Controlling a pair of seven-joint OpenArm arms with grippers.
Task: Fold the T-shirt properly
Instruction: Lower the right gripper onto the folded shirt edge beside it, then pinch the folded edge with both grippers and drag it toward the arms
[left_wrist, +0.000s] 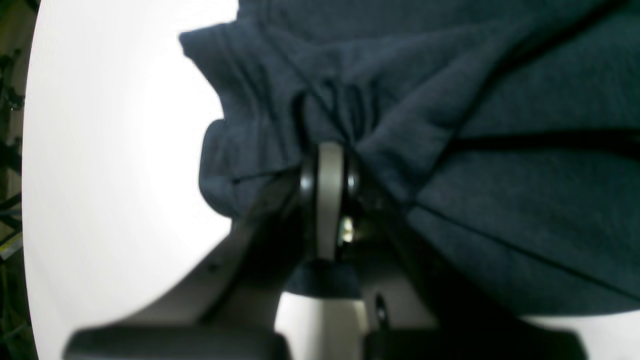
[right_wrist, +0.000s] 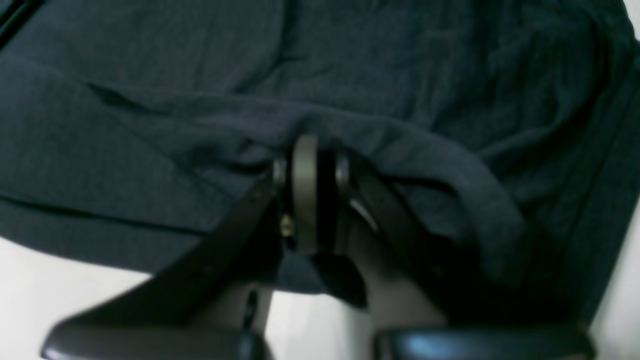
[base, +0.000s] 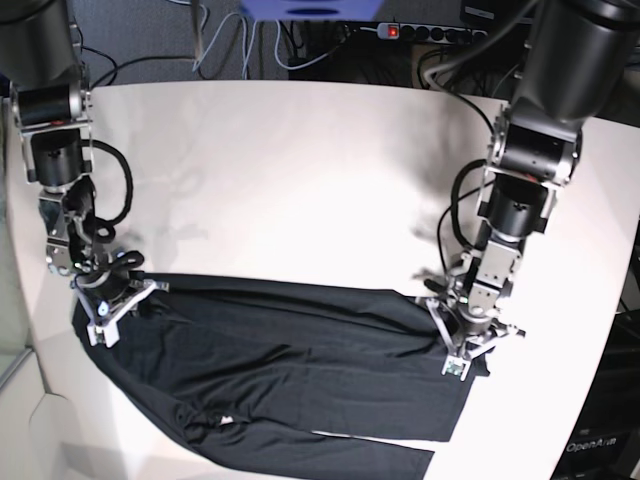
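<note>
The black T-shirt (base: 280, 360) lies spread across the front of the white table (base: 300, 170), with a small white tag (base: 226, 421) showing near its front edge. On the right of the base view, my left gripper (base: 462, 338) is down on the shirt's right edge. Its wrist view shows the left gripper (left_wrist: 327, 147) shut, with T-shirt (left_wrist: 500, 150) fabric bunched at the tips. My right gripper (base: 110, 302) sits at the shirt's far left corner. Seen close, the right gripper (right_wrist: 310, 150) is shut on a raised fold of the T-shirt (right_wrist: 150, 125).
Behind the table's far edge are a power strip (base: 420, 32) and loose cables (base: 230, 50). The table's front right edge runs close to my left gripper, and its left edge is near my right arm (base: 60, 150).
</note>
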